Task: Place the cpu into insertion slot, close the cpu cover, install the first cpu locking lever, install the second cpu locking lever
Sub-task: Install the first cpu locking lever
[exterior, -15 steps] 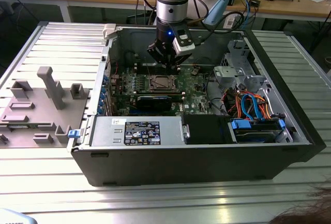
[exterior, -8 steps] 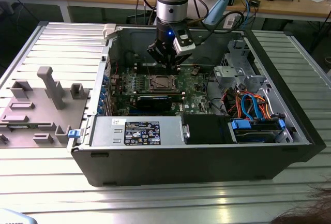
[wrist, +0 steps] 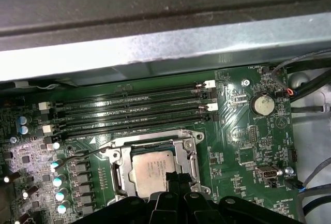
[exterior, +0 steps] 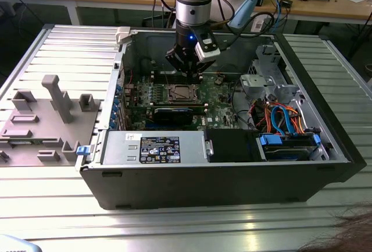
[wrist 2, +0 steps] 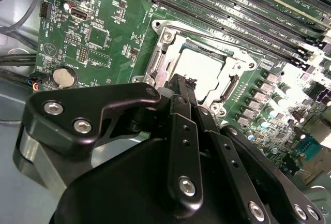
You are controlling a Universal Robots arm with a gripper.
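My gripper (wrist 2: 182, 87) hangs directly over the insertion slot (wrist: 154, 168), fingers drawn together to a narrow tip and holding nothing that I can see. The cpu (wrist: 150, 166) is seated flat in the slot, silvery top up, with the cpu cover (wrist 2: 199, 66) lying down around it as a metal frame. In the first wrist view a thin locking lever (wrist: 85, 154) stands out beside the socket, apparently unlatched. Judgement: the lever stage is in hand. Good practice is to press on the wire itself, clear of the memory slots (wrist: 134, 111), and sweep it under its hook without loading the chip.
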